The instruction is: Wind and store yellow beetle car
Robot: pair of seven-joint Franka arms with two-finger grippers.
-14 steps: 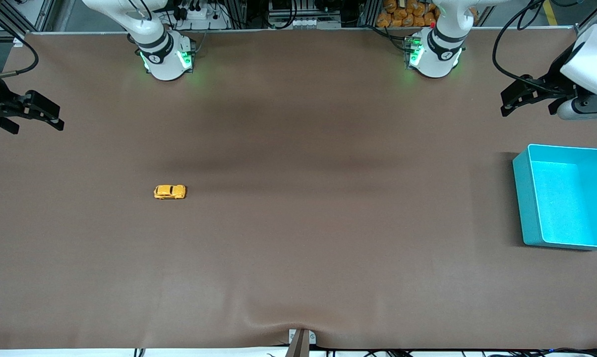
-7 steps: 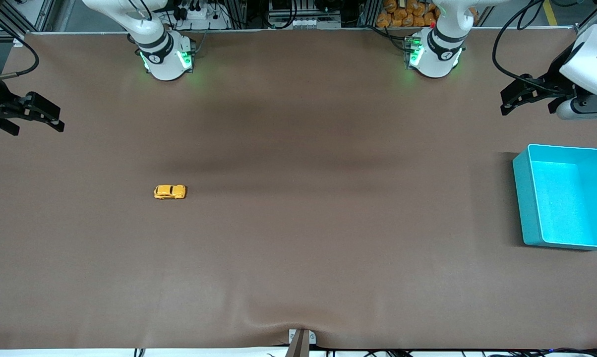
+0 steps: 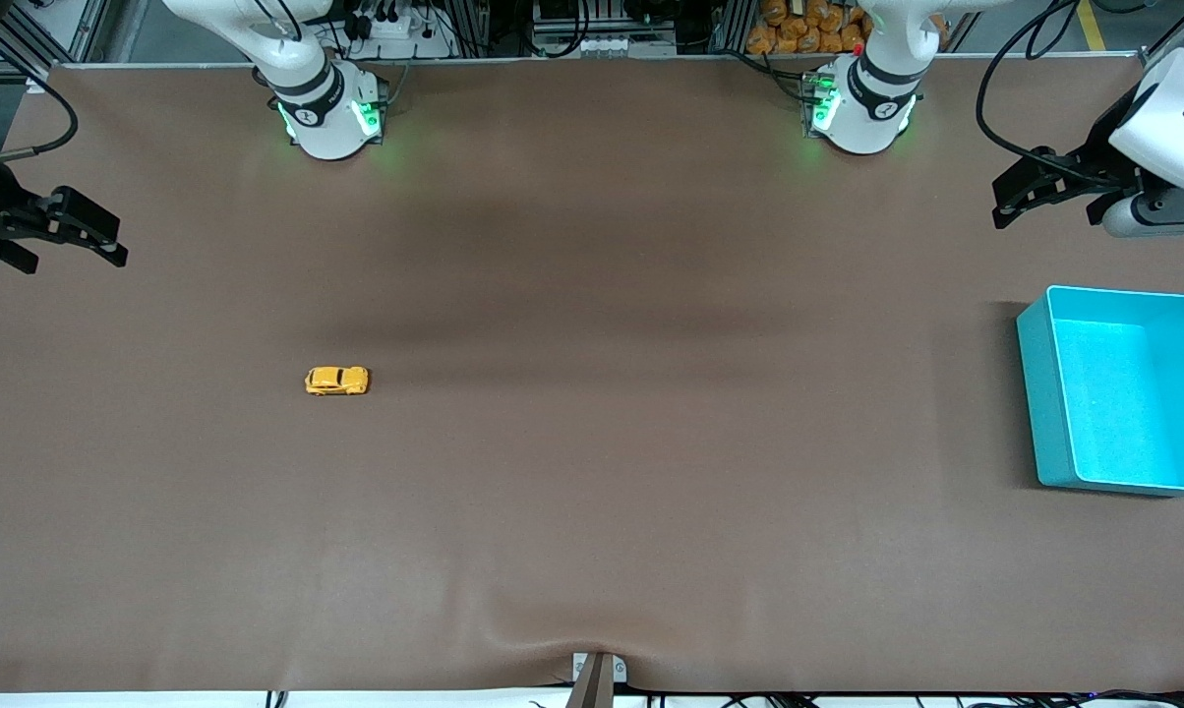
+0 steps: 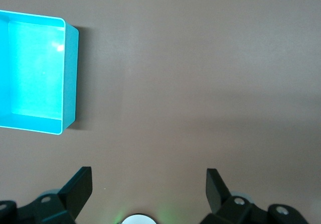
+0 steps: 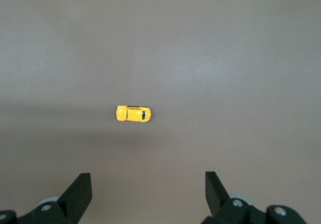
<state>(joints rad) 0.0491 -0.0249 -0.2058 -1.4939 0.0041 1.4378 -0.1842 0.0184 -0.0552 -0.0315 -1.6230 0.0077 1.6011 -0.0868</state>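
Two arms: both wait, raised at the worktop's two ends, neither touching anything.
Yellow beetle car [image 3: 336, 381]: stands on its wheels on the bare brown worktop [image 3: 592, 442], toward the right arm's end, lengthwise along the worktop; seen from the worktop's middle in the front view it sits at about 9 o'clock. Well apart from both grippers and from the bin.
Same car, right wrist view [image 5: 133, 114]: small, lying crosswise ahead of the spread fingers, at 12 o'clock from the gap between them, with nothing touching it.
Right gripper [image 3: 90, 241]: hangs over the edge of the worktop at the right arm's end, at about 10 o'clock from the car; fingers [image 5: 77, 194] released and wide apart, grasping nothing.
Left gripper [image 3: 1013, 202]: hangs over the worktop at the left arm's end, at 11 o'clock from the bin; fingers [image 4: 80, 186] released and wide apart, grasping nothing.
Turquoise bin [image 3: 1042, 393]: rectangular, open-topped, standing on the worktop at the left arm's end, nothing visible inside; in the left wrist view [image 4: 69, 73] it lies off to one side of the fingers.
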